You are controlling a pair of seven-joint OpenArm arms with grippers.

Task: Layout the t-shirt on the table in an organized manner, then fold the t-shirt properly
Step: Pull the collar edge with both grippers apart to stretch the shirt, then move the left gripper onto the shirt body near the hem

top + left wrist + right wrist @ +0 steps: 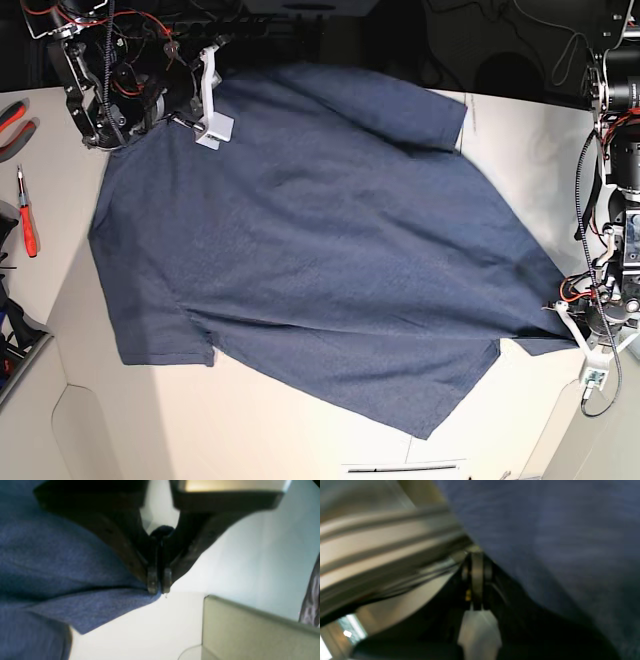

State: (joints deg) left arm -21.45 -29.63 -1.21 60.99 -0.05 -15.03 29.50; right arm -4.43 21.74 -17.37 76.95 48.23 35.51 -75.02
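Note:
The navy-blue t-shirt (320, 230) lies spread across the white table (300, 425), skewed, with one sleeve at the near left and one at the far right. No lettering shows on it. My left gripper (556, 312) is at the shirt's right corner. In the left wrist view the gripper (159, 590) is shut on the edge of the t-shirt (50, 560), above the table (150, 630). My right gripper (162, 118) is at the shirt's far left corner. In the blurred right wrist view the gripper (477, 555) is shut, with the t-shirt (557, 542) against its tips.
A red-handled screwdriver (27, 215) and red pliers (10, 118) lie at the table's left edge. Cables hang on both arms. A beige panel (250, 630) stands beyond the left gripper. The table's near left corner is cut away (40, 430).

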